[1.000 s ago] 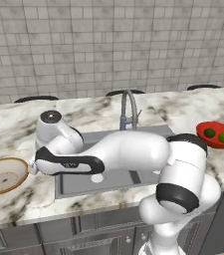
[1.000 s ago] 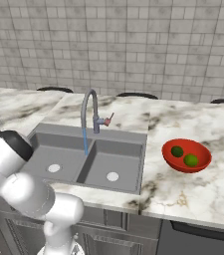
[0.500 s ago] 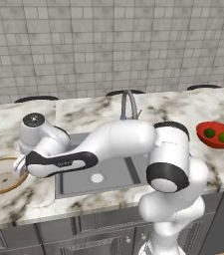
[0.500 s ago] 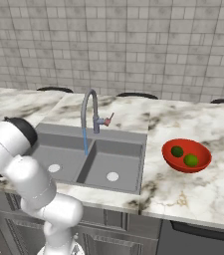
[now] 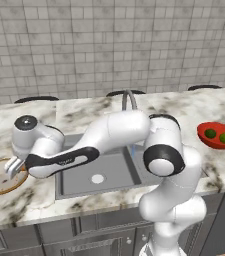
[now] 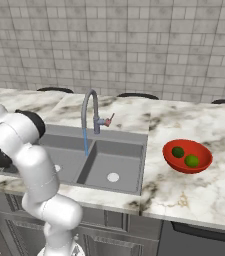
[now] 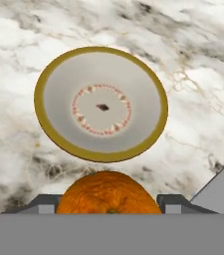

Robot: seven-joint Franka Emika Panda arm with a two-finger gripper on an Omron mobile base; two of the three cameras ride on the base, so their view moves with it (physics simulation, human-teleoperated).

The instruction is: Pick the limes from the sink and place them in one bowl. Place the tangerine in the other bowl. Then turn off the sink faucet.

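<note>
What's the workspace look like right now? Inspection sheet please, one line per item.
Surface: marble counter around a grey double-basin sink.
Job's things: two limes lie in the red bowl; tan-rimmed bowl has nothing in it; tangerine is between the fingers, near the bowl's rim.
Faucet: faucet shows a thin blue stream under the spout, so it looks on.
Clutter: nothing seen.
Tool: tool shut on the tangerine, at the tan-rimmed bowl by the left base view.
Cables: nothing seen.
Surroundings: grey tiled wall behind, dark cabinets below.
</note>
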